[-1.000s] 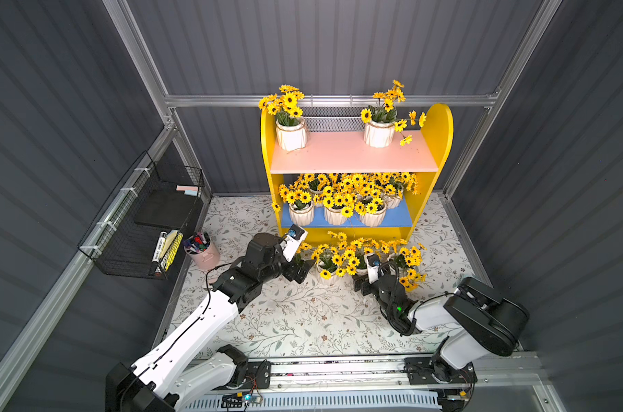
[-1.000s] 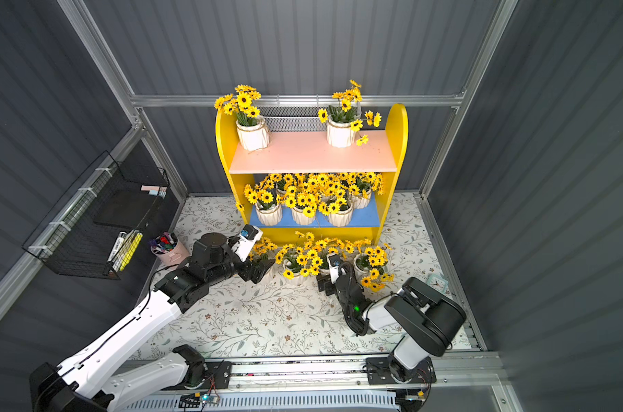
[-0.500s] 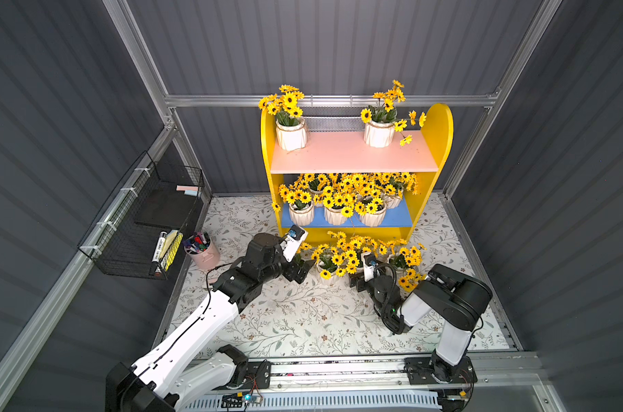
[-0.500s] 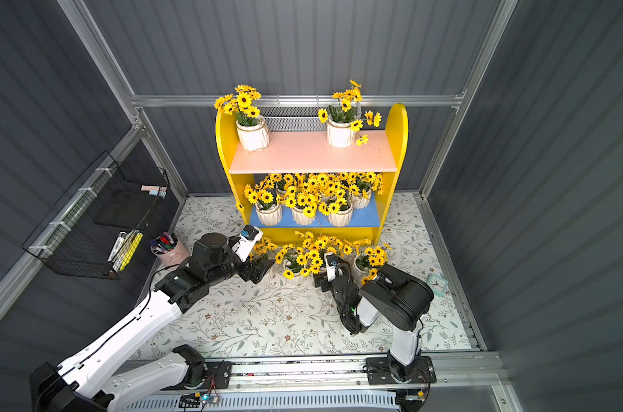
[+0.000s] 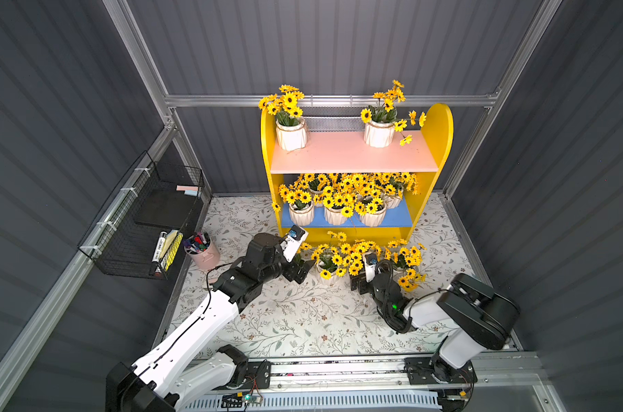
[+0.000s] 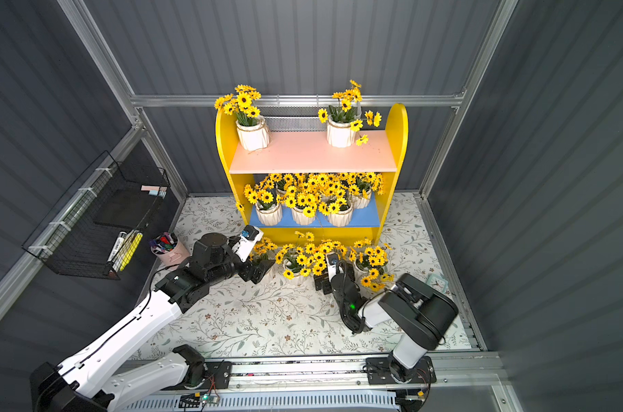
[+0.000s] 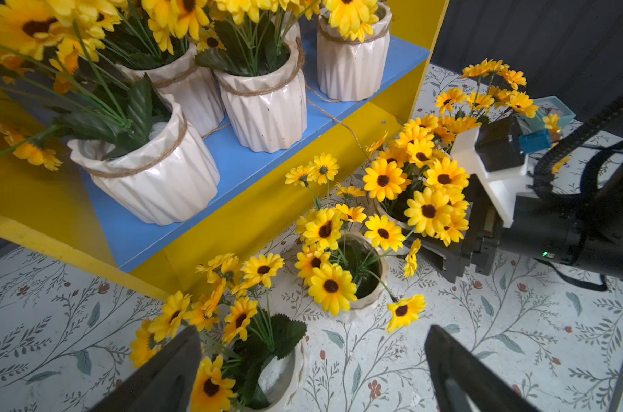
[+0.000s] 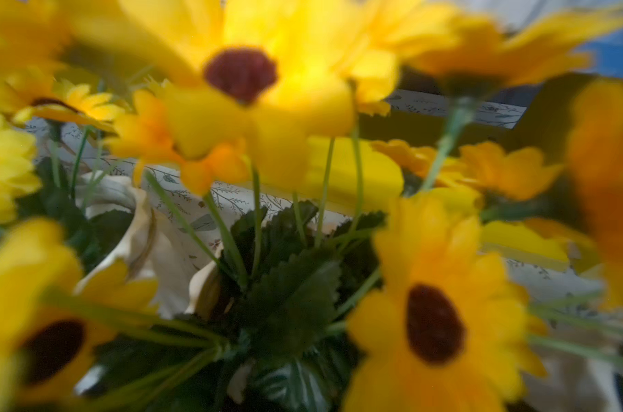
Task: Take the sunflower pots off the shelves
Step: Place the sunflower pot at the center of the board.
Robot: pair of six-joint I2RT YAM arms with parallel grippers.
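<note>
The shelves (image 5: 353, 153) stand against the back wall, with two sunflower pots (image 5: 291, 135) on the pink board and several (image 5: 335, 215) on the blue board. Several more pots (image 5: 329, 274) stand on the floor in front. My left gripper (image 7: 312, 335) is open low over the floor, with the nearest floor pot (image 7: 285, 371) just inside one of its fingers (image 7: 181, 356). My right gripper (image 5: 358, 283) is pushed in among the floor flowers. One of its black fingers (image 7: 438, 258) shows beside a pot rim (image 7: 388, 214). Blurred sunflowers (image 8: 242, 75) hide its jaws in the right wrist view.
A pink cup of marker pens (image 5: 203, 255) stands at the floor's left edge under a black wire rack (image 5: 142, 221) on the left wall. A small teal clock (image 6: 437, 283) lies behind the right arm's elbow. A metal rail (image 5: 338, 371) runs along the front.
The right arm's elbow swung in toward the middle and back out, while its gripper stayed among the floor flowers. The left arm has not moved.
</note>
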